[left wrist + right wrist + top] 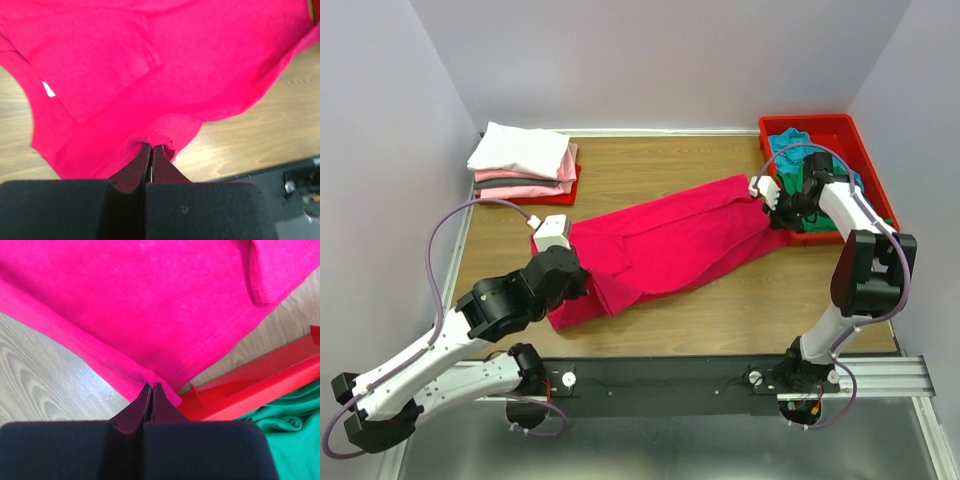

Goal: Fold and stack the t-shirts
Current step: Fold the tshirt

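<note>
A crimson-pink t-shirt point(665, 245) lies stretched across the middle of the table, folded lengthwise. My left gripper point(582, 283) is shut on its near-left edge; in the left wrist view point(151, 146) the jaws pinch a bunched hem, and the white neck label point(48, 89) shows at left. My right gripper point(775, 212) is shut on the shirt's right corner beside the tray; in the right wrist view point(152, 386) the jaws pinch the hem corner. A stack of folded white and pale pink shirts point(523, 160) sits at the back left. Teal and green shirts point(790, 145) lie in the right tray.
A red plastic tray point(848, 135) stands at the back right, its rim close under my right gripper point(260, 385). A second red tray point(572, 190) lies under the folded stack. The table's near edge meets a black rail point(670, 385).
</note>
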Tool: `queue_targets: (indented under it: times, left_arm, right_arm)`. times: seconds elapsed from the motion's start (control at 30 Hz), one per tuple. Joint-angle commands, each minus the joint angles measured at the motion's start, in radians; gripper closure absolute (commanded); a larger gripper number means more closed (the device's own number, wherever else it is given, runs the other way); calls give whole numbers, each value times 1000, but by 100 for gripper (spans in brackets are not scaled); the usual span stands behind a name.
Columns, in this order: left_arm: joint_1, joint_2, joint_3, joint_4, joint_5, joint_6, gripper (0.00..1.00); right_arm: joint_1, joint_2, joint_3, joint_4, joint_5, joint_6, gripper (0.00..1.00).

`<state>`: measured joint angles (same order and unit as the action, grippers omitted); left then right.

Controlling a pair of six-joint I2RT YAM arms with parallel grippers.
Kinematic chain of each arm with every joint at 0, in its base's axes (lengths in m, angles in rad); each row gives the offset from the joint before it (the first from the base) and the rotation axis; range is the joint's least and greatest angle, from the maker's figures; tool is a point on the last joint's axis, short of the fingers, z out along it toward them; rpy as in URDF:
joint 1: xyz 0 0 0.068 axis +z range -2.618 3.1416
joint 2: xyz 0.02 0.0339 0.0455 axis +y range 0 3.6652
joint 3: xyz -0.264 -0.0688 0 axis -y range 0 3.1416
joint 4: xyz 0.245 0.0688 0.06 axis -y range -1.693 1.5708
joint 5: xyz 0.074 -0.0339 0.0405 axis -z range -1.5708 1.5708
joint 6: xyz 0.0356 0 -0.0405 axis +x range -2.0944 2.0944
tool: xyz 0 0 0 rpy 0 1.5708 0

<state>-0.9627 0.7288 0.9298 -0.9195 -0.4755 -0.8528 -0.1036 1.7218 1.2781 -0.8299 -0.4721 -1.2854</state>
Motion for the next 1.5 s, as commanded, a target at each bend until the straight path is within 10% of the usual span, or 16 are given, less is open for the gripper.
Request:
queue_targets:
  times: [0.0,0.63,1.47]
  left_arm:
    - [50,30,53,63,-94,79,100]
    - [459,181,53,334,162,425,100]
    - [564,279,32,363,357,446,100]
  right_arm:
    - [13,41,53,29,6,63,100]
    - [28,142,142,89,13,187,100]
    - [64,208,196,121,66,259,98]
